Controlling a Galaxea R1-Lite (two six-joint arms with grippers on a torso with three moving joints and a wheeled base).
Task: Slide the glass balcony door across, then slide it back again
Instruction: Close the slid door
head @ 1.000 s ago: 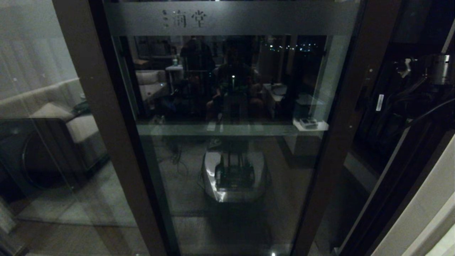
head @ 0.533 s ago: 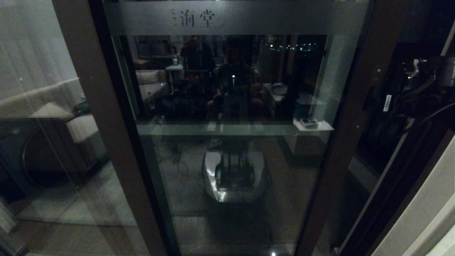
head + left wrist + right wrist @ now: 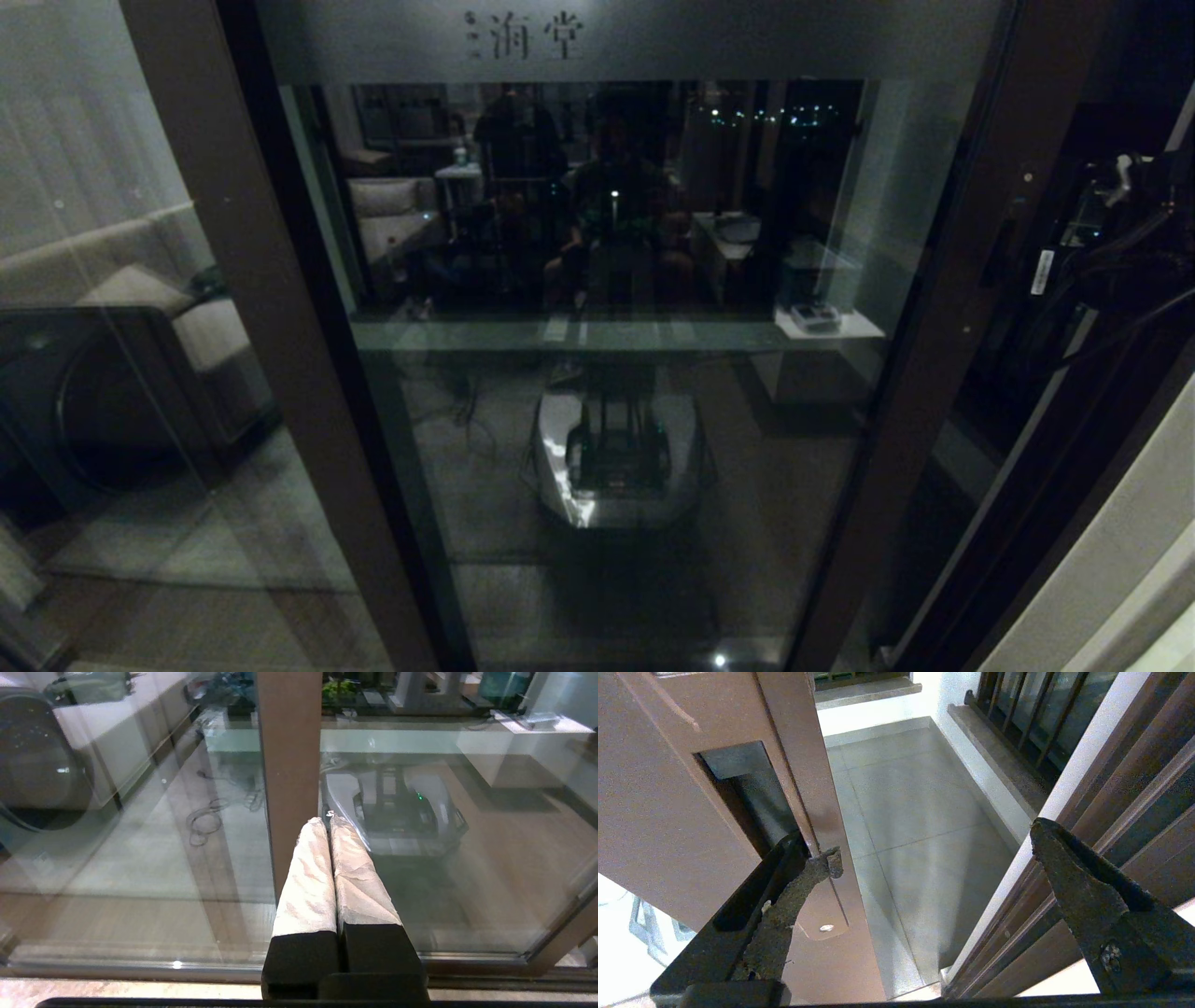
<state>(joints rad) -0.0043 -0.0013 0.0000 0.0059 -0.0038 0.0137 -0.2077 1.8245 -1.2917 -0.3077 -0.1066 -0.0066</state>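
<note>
At the far left of the head view stands a fixed glass panel, smooth and reflective, showing a pale sofa and a dark round shape. Next to it, filling the middle, is the glass balcony door: a tall sheet of clear glass in a dark brown, matte frame, with a frosted band across the top bearing Chinese characters. Its pane mirrors the room and the robot's own grey base. The left stile is a broad flat bar; the right stile slants down toward the floor.

The left gripper hangs low before the glass by a brown upright, its two fingers (wrapped in crinkled white tape) pressed together, holding nothing.

To the right, the right gripper is at the door's edge stile, fingers spread wide apart; one rough, worn fingertip sits at the rim of the recessed slot handle, a dark rectangular pocket. Beyond lie pale square floor tiles and a barred window.
</note>
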